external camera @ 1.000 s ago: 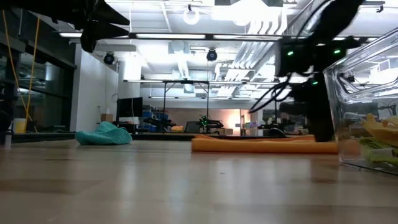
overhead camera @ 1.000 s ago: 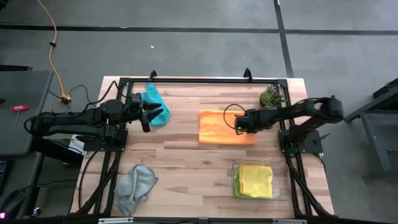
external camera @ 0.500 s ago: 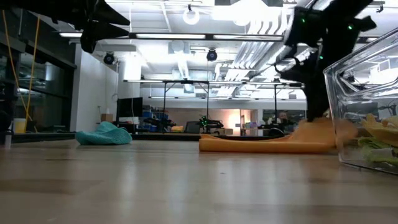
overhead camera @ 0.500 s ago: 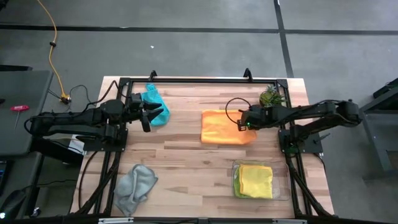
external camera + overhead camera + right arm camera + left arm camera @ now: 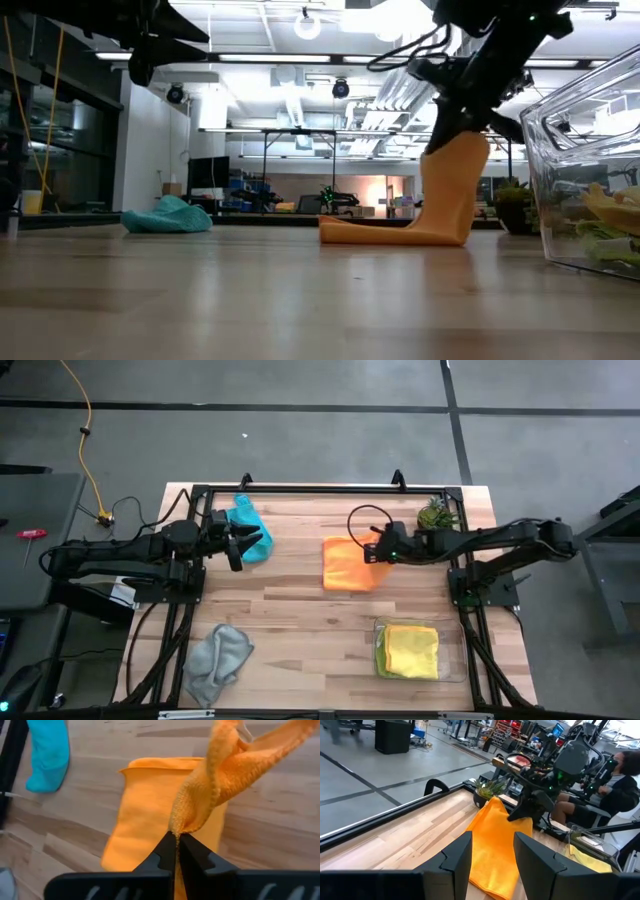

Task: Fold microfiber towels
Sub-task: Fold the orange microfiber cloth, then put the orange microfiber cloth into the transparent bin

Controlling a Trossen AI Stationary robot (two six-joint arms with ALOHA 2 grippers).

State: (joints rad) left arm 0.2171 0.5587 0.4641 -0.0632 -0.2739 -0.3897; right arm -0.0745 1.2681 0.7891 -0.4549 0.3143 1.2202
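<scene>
The orange towel [image 5: 347, 565] lies at the table's middle, its right end lifted by my right gripper [image 5: 372, 550], which is shut on it above the table. It also shows in the low view [image 5: 440, 205]. My left gripper [image 5: 262, 541] is open and empty, held above the table beside the crumpled teal towel [image 5: 248, 527] at the far left. The grey towel [image 5: 218, 656] lies bunched at the near left. The yellow towel [image 5: 411, 649] lies folded over the lime green one [image 5: 380, 656] in the clear tray. My right gripper pinches the orange towel's right edge [image 5: 186, 826] between its two fingertips, bunched in several layers, coming from the table's right side. That end is lifted clear and hangs below the fingers [image 5: 452, 170]. The towel's left part [image 5: 365, 234] lies on the table.
The clear plastic tray [image 5: 455, 656] stands at the near right. A small potted plant [image 5: 436, 516] stands at the far right, close behind my right arm. A black frame [image 5: 320, 488] runs along the table's far edge. A person sits beyond the table [image 5: 620, 785].
My right gripper has risen and gone toward the table's left, taking the orange towel's right end with it. That end has lifted off the table and come over toward the left part, which has stayed flat in place.
</scene>
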